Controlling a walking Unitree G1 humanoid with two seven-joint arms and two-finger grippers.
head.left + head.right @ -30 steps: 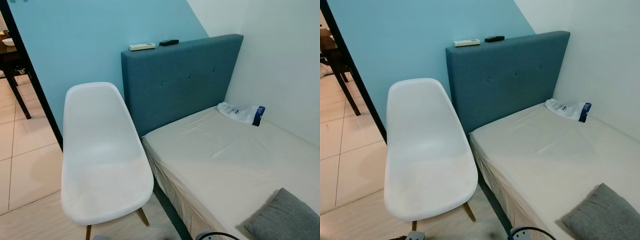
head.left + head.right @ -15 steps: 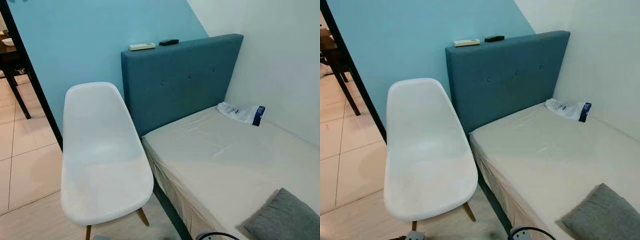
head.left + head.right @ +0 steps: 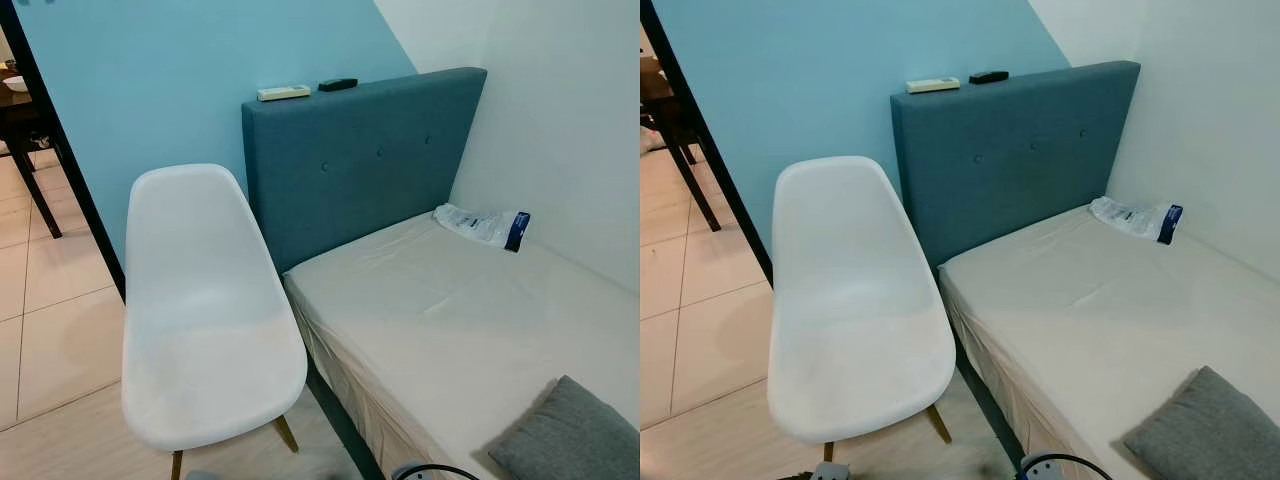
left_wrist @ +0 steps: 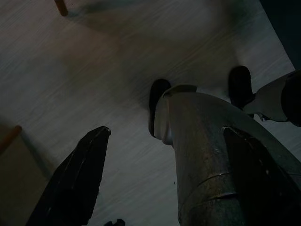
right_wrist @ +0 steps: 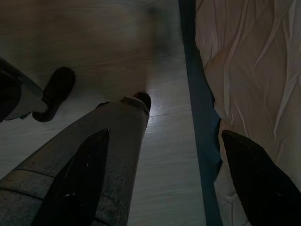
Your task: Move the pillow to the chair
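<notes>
A grey pillow (image 3: 570, 440) lies on the near right corner of the bed (image 3: 450, 320), partly cut off by the picture's edge. A white moulded chair (image 3: 200, 330) with wooden legs stands to the left of the bed, its seat bare. Both arms hang idle down by my legs. In the left wrist view my left gripper (image 4: 165, 132) is open over the wooden floor, with nothing between its fingers. In the right wrist view my right gripper (image 5: 164, 136) is also open, beside the bed's edge.
A blue-grey headboard (image 3: 350, 160) carries a white remote (image 3: 284, 93) and a black one (image 3: 338, 85). A plastic packet (image 3: 483, 226) lies at the bed's far end by the white wall. A dark table (image 3: 20, 110) stands far left on tiled floor.
</notes>
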